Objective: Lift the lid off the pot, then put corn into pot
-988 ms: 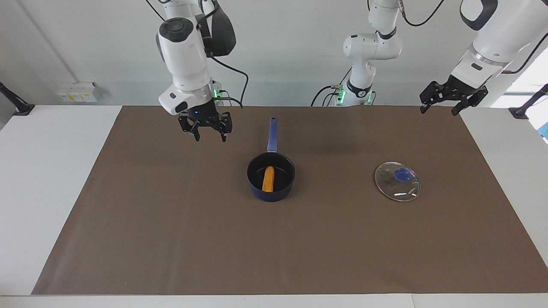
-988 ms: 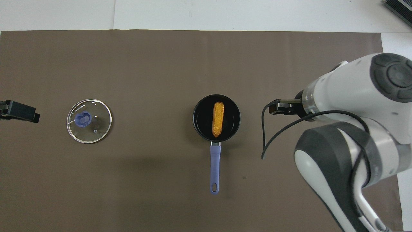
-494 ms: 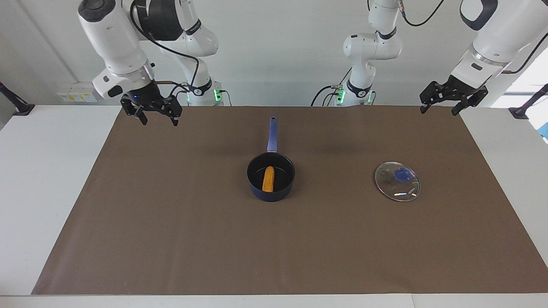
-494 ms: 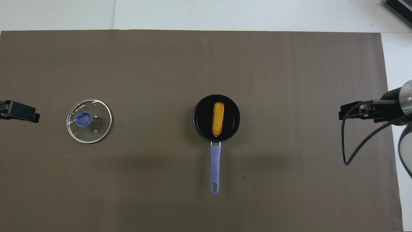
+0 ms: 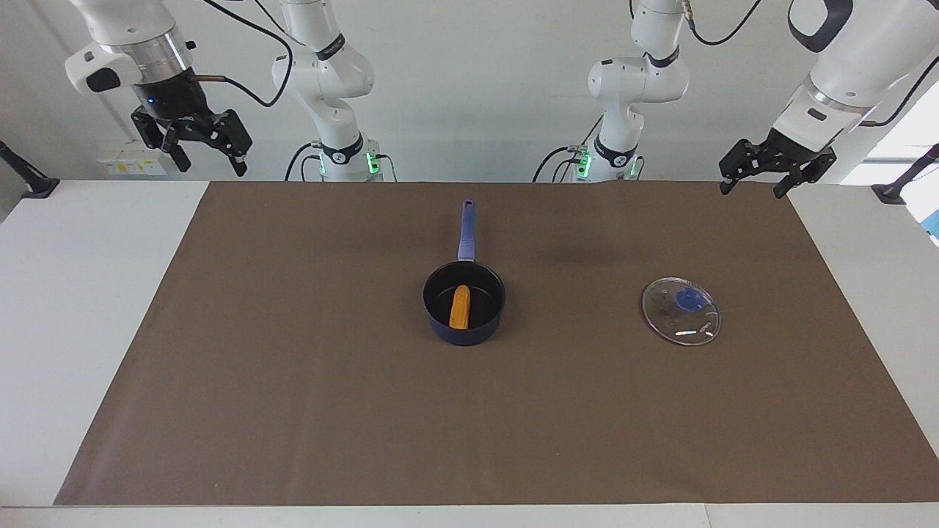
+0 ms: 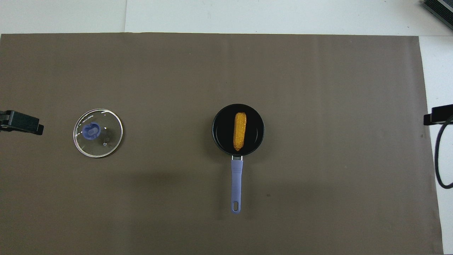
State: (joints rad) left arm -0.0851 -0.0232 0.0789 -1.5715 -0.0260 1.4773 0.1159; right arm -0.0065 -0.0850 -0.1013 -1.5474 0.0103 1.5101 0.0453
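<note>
The navy pot [image 5: 473, 336] [image 6: 220, 141] stands uncovered in the middle of the brown mat, its long blue handle [image 5: 466, 231] pointing toward the robots. The yellow-orange corn [image 5: 460, 306] [image 6: 239, 131] lies inside the pot. The glass lid [image 5: 681, 310] [image 6: 98, 132] with its blue knob lies flat on the mat toward the left arm's end. My right gripper [image 5: 211, 165] [image 6: 439, 115] hangs open and empty, high by the middle of the mat's edge at the right arm's end. Over the middle of the mat's edge at the left arm's end, my left gripper [image 5: 751, 189] [image 6: 21, 122] waits, open and empty.
The brown mat [image 5: 293, 381] covers most of the white table [image 5: 66, 293]. A black cable [image 6: 439, 159] loops down from the right arm at the mat's edge.
The right arm has swung away from beside the pot, up and out to its own end of the table. Pot, corn, lid and left arm have not moved.
</note>
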